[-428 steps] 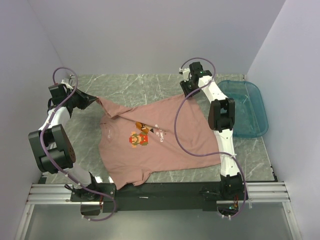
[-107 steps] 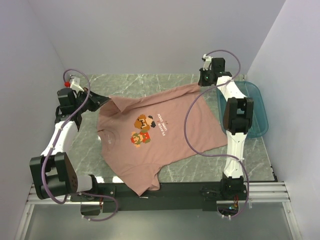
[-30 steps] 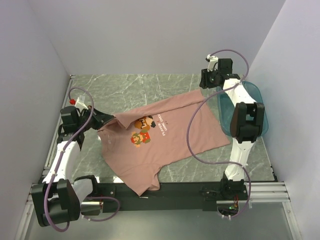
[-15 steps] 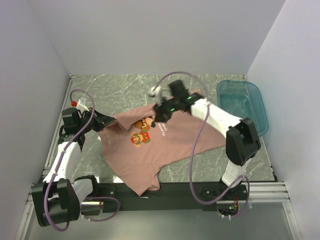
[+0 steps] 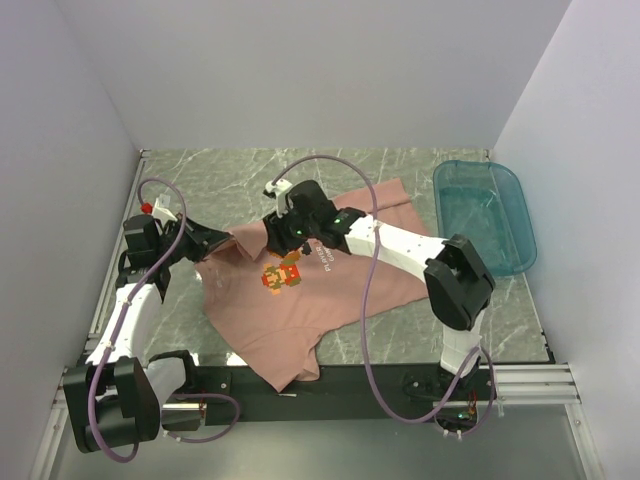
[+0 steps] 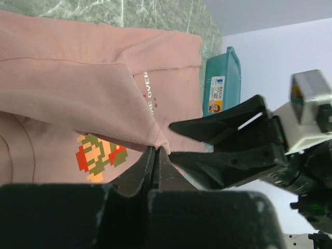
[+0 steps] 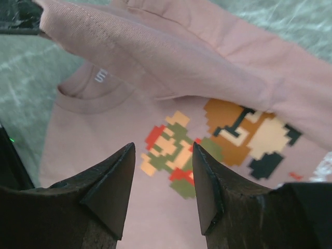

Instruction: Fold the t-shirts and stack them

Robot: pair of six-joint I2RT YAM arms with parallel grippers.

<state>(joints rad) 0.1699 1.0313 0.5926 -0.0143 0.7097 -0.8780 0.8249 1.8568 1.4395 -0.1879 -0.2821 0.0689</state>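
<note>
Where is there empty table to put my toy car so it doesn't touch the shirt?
Bare table lies between the back wall and the t-shirt, and in the front right corner, this side of the tub. The middle is crowded: left gripper pinches a fold, right gripper hovers open.

One pink t-shirt [image 5: 300, 310], one teal tub [image 5: 490, 215]

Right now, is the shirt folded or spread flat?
Mostly spread, face up. The shirt has only one flap turned over its chest, and the shut left gripper pinches that flap.
</note>
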